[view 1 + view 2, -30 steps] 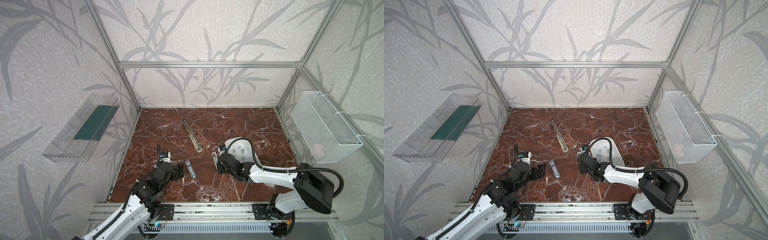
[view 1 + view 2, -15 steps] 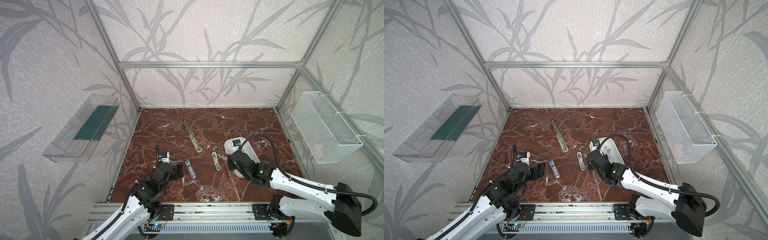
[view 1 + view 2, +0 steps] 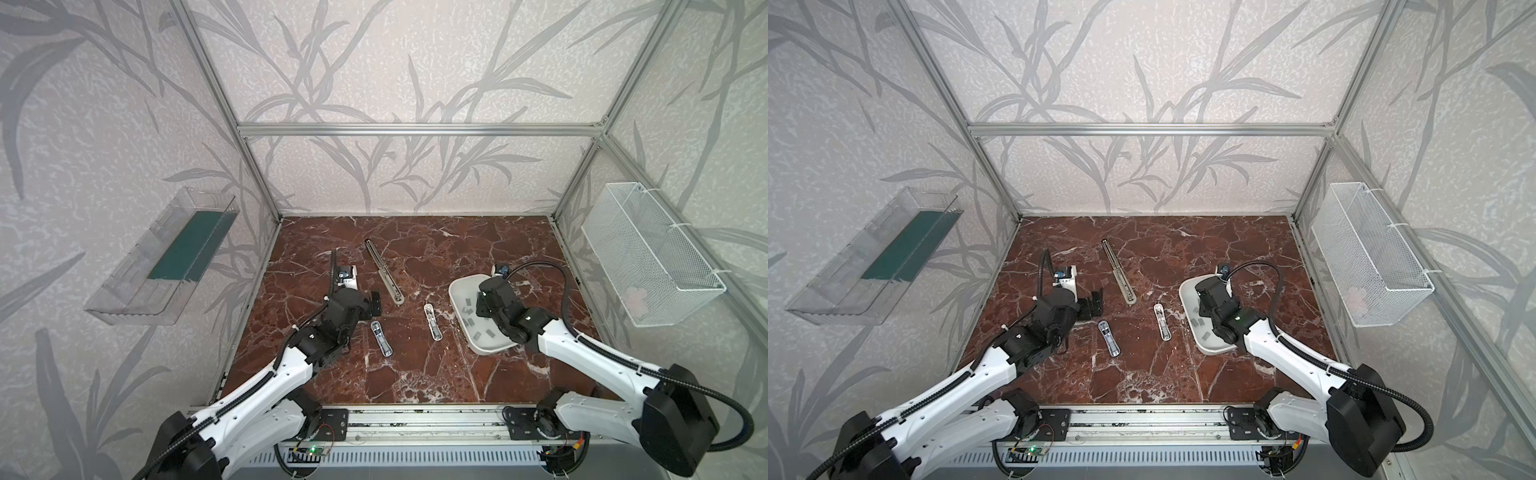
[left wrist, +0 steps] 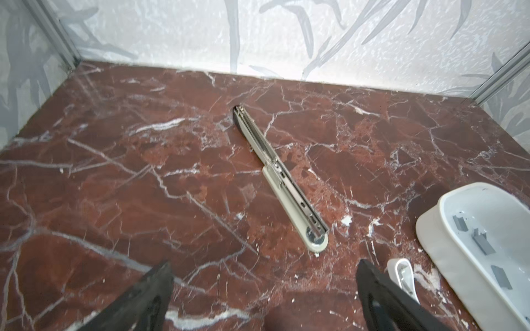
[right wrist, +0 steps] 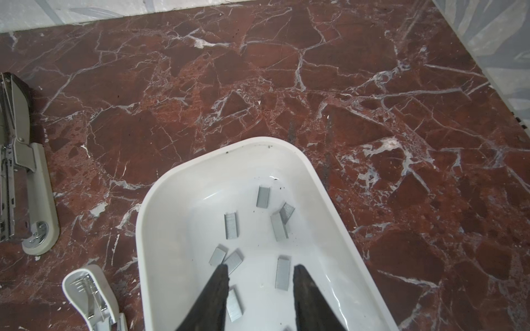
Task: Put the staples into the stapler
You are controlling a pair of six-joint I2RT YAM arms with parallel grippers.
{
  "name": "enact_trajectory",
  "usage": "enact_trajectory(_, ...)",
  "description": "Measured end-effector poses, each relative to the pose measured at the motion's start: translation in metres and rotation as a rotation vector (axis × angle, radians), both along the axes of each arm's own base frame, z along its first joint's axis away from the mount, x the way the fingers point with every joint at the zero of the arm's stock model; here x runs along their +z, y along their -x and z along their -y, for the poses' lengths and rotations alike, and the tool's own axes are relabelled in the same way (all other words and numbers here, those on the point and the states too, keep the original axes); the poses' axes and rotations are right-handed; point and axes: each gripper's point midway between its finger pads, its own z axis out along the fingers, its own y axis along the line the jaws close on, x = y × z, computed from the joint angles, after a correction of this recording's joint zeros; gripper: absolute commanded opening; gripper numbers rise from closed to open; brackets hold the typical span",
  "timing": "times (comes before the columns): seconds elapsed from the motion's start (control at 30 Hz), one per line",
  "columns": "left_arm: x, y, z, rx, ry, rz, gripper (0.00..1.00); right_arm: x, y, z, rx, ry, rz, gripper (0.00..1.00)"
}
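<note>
Staples (image 5: 231,225) lie scattered in the tray (image 5: 172,206), long axes mostly up-frame; right gripper (image 5: 260,267) parted above them, left gripper (image 4: 263,263) spread wide.

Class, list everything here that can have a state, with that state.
Long stapler: opened out flat.
Staples: loose in the white tray.
Left gripper: open, empty.
Right gripper: open, over the tray.
Small stapler beside tray: open, spring showing.
Other small stapler: open.

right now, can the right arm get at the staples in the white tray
Probably yes: the right gripper hangs right over the white tray, jaws apart and empty, and the staples lie loose on its floor with nothing covering them.
</note>
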Motion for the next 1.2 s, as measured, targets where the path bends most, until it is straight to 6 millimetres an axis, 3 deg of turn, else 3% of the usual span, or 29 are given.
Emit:
enact_trajectory(0.17,0.010,-0.011,0.004,-0.020,0.012,0.028,0.99,0.001,-0.003,-0.002,-0.003,-0.010,0.012,0.40)
enact_trajectory(0.47,-0.014,-0.016,0.004,-0.019,0.050,-0.042,0.99,-0.016,-0.003,-0.006,0.036,0.008,-0.026,0.40)
enact_trajectory(0.7,-0.038,-0.018,0.014,-0.042,0.071,-0.125,0.99,-0.055,-0.002,-0.018,0.116,0.055,-0.165,0.36)
enact_trajectory(0.83,-0.051,-0.022,0.020,-0.051,0.060,-0.178,0.99,-0.062,-0.008,-0.022,0.132,0.055,-0.203,0.36)
enact_trajectory(1.03,-0.037,-0.035,0.029,-0.058,0.064,-0.175,0.99,-0.058,-0.014,-0.028,0.146,0.021,-0.215,0.35)
enact_trajectory(1.2,-0.032,-0.053,0.041,-0.069,0.052,-0.184,0.99,-0.072,-0.011,-0.032,0.137,0.007,-0.273,0.32)
